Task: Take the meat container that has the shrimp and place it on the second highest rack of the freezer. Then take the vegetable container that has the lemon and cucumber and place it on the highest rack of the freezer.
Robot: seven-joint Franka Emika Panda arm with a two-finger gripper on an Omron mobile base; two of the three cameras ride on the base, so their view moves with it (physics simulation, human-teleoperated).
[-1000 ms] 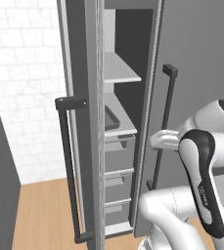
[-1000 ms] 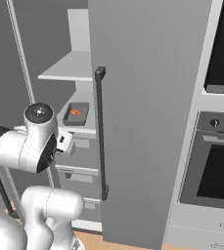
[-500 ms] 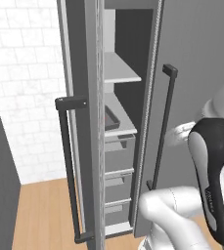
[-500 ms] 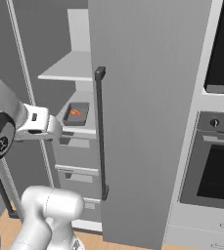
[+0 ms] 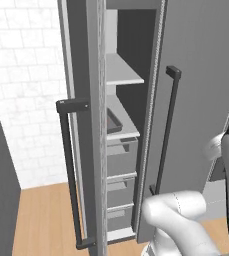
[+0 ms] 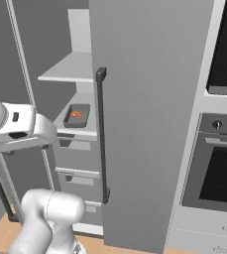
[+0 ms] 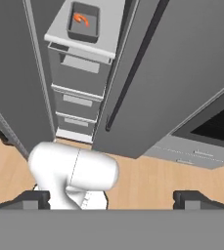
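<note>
Gripper [image 7: 111, 197] is spread wide with nothing in it, well back from the freezer [image 6: 144, 99]. 1 door hangs open, 3 grey drawers [image 7: 77, 73] stacked below, and 1 meat container [image 7: 84, 23] with 1 shrimp [image 7: 80, 20] sits on the shelf above them.

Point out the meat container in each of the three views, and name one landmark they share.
Left base view: the meat container shows as a dark edge-on tray on the pale shelf above the drawers, left of centre.
Right base view: it sits on the shelf left of centre, the shrimp inside.
Hand view: it is near the top, left of centre, on the same shelf.
Shared landmark: the long dark door handle of the freezer.
</note>
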